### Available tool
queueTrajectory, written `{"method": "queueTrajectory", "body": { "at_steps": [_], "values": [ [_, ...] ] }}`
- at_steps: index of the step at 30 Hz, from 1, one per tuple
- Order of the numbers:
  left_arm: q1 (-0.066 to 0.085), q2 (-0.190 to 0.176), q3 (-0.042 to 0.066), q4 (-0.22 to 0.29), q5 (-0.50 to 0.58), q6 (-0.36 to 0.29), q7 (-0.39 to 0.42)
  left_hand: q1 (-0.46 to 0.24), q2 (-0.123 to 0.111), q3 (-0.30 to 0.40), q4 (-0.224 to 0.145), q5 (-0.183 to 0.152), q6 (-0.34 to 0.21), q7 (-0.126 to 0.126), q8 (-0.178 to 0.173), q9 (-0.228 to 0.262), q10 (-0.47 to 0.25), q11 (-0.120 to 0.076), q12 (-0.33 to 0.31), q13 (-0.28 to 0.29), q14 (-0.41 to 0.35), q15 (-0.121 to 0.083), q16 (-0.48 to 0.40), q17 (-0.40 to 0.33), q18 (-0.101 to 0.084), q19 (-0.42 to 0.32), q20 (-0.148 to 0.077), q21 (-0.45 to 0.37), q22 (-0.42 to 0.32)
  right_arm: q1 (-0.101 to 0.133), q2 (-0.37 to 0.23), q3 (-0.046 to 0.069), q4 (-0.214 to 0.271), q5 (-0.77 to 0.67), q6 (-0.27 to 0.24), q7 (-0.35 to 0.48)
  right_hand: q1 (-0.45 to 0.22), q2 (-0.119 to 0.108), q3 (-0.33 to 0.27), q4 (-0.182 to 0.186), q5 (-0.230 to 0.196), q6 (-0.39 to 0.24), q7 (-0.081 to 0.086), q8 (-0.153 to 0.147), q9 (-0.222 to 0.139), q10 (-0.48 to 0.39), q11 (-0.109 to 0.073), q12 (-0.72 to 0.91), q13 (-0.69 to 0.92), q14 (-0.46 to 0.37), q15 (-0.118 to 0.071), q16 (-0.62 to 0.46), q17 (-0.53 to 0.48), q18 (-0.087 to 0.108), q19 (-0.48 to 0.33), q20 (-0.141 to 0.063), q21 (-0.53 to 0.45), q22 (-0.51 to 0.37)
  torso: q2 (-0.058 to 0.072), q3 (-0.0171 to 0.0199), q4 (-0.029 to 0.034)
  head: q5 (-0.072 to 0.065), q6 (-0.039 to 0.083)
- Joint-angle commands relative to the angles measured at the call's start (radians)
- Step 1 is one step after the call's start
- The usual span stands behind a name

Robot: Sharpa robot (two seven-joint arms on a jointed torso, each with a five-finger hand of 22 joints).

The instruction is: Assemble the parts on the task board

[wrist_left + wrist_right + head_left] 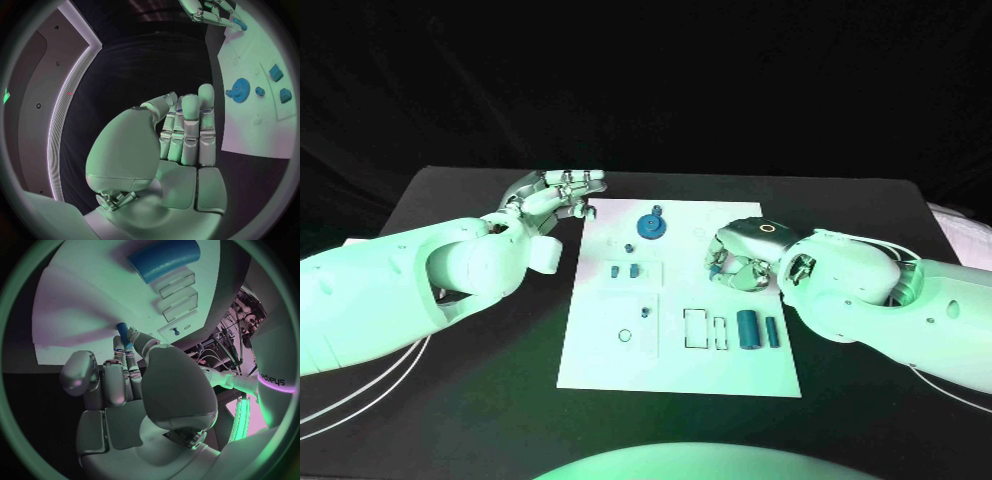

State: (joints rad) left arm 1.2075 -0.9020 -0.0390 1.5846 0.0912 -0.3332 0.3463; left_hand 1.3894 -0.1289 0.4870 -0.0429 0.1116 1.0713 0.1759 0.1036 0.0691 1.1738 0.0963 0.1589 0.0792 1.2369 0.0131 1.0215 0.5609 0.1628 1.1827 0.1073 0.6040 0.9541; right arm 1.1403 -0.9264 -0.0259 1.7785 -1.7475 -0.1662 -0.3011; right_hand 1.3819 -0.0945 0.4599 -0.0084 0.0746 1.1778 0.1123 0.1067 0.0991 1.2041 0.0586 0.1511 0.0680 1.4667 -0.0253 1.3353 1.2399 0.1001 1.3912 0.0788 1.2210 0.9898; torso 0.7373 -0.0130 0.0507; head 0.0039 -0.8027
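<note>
Head view first: the white rectangular task board [678, 300] sits mid-worktop [877, 200] between both arms. The left hand [557, 200] hovers just off the board's far left corner, fingers loosely apart, nothing in it, so my guess is it's parked out of the way while the other side works. The right hand [740, 258] is over the board's right edge, fingers curled down toward the surface. Just inboard of the left hand lies the flat blue gear [651, 224], and nearer the robot from the right hand lies the blue cylinder [750, 327], beside a slimmer blue peg [772, 333] and some empty outlined slots. The two small blue blocks [625, 270] sit between the hands. Everything's spread flat, probably so each part can be picked singly.

Left wrist view: the left hand [181, 135] has fingers straight and side by side, holding nothing, with the black curtain ahead of it. The gear [239, 90] and blocks [280, 82] are off to its finger side, well apart from it.

Right wrist view: the right hand [125, 380] pinches a small blue peg-like piece [123, 332] at its fingertips, just above the board. The big blue cylinder [164, 260] lies well beyond the fingertips. Looks to me like it's carrying that piece to a slot, but which one, I can't tell.
</note>
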Motion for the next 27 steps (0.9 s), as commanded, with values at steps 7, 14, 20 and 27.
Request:
{"method": "queueTrajectory", "body": {
  "at_steps": [7,14,20,27],
  "values": [
    [0.0,0.001,0.001,-0.003,0.003,0.02,0.003,0.01,0.007,-0.007,-0.003,0.001,-0.006,-0.001,0.005,-0.001,-0.009,0.002,0.009,0.0,-0.009,-0.002,-0.006,-0.005,0.02,-0.002,0.002,-0.007,-0.002,0.018,-0.053,0.009,0.1,0.028,-0.11,0.0,0.011,0.016,0.013,-0.007,-0.007,0.009,0.002,0.004,0.006,0.022,-0.008,-0.008,0.002,0.048,-0.006,0.006,0.003,0.008,0.002,-0.01,0.009,0.005,-0.002,-0.0013,0.0,0.0,0.004],
    [0.0,0.003,0.001,-0.005,0.003,0.021,0.003,0.01,0.007,-0.007,-0.003,0.001,-0.006,-0.001,0.005,-0.001,-0.009,0.002,0.009,0.0,-0.009,-0.002,-0.006,-0.005,0.02,-0.002,0.002,-0.007,-0.002,0.022,-0.029,0.012,0.156,0.076,-0.112,0.018,0.013,0.013,0.017,-0.011,-0.003,0.007,0.005,0.003,0.007,0.022,-0.006,-0.013,0.001,0.047,-0.006,0.005,0.001,0.008,0.001,-0.011,0.008,0.003,0.0,-0.0006,0.0004,0.012,0.002],
    [0.0,0.006,0.001,-0.005,0.003,0.023,0.004,0.01,0.007,-0.007,-0.003,0.001,-0.006,-0.001,0.005,-0.001,-0.009,0.002,0.009,0.0,-0.009,-0.002,-0.006,-0.005,0.02,-0.002,0.002,-0.007,-0.002,-0.011,0.061,0.006,0.147,0.082,-0.105,0.041,0.013,0.013,0.021,-0.014,0.001,0.005,0.007,0.0,0.007,0.021,-0.004,-0.017,0.0,0.047,-0.005,0.005,0.001,0.008,0.001,-0.011,0.007,0.001,0.0,-0.0013,0.0008,0.026,-0.003],
    [0.0,0.009,0.001,-0.004,0.003,0.026,0.003,0.01,0.007,-0.007,-0.003,0.001,-0.006,-0.001,0.005,-0.001,-0.009,0.002,0.009,0.0,-0.009,-0.002,-0.006,-0.005,0.02,-0.002,0.002,-0.007,-0.002,-0.061,0.158,-0.001,0.11,0.076,-0.084,0.068,0.013,0.011,0.026,-0.017,0.006,0.0,0.01,-0.003,0.007,0.018,-0.002,-0.024,0.0,0.047,-0.003,0.004,0.0,0.008,0.0,-0.01,0.006,-0.001,0.0,-0.0021,0.0022,0.038,-0.011]
  ]
}}
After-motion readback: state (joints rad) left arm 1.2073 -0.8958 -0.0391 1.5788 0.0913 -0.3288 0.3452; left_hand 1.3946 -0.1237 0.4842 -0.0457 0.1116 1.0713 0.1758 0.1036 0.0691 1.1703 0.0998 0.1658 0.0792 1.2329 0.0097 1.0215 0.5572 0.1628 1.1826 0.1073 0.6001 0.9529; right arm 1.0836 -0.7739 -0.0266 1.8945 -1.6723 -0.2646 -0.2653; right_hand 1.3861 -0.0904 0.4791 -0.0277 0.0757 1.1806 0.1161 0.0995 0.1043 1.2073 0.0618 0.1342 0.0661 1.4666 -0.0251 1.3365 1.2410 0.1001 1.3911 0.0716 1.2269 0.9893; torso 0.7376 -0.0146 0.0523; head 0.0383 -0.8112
